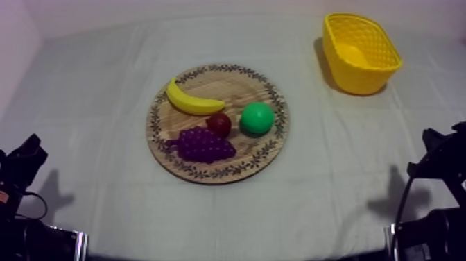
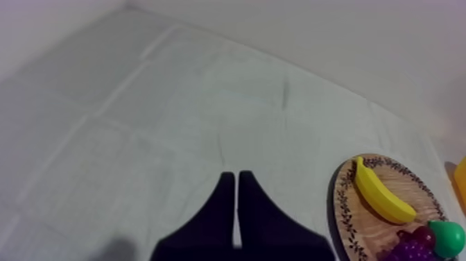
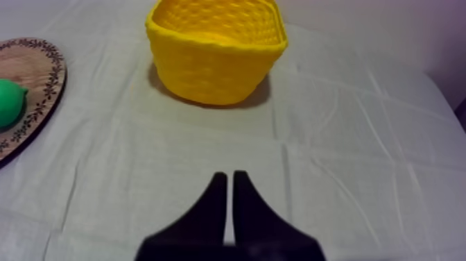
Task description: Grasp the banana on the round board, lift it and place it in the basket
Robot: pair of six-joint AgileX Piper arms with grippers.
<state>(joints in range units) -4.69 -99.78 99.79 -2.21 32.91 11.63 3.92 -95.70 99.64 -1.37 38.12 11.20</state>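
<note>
Top view: high, slanting down over whole table (image 1: pixel 90 173). Left wrist: low, facing board (image 2: pixel 415 184). Right wrist: low, near basket (image 3: pixel 215 66). All 3 share board.

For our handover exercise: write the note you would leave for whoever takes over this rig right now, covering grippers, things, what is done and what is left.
Left gripper: shut on nothing, low over the cloth, short of the board.
Right gripper: shut on nothing, low over the cloth, facing the basket.
Banana: lying on the board's far left part, with grapes, small red fruit and pear beside it.
Basket: upright, far right of the table.
Done: nothing.
Left: grasp the banana, carry it over, drop it in the basket.
</note>
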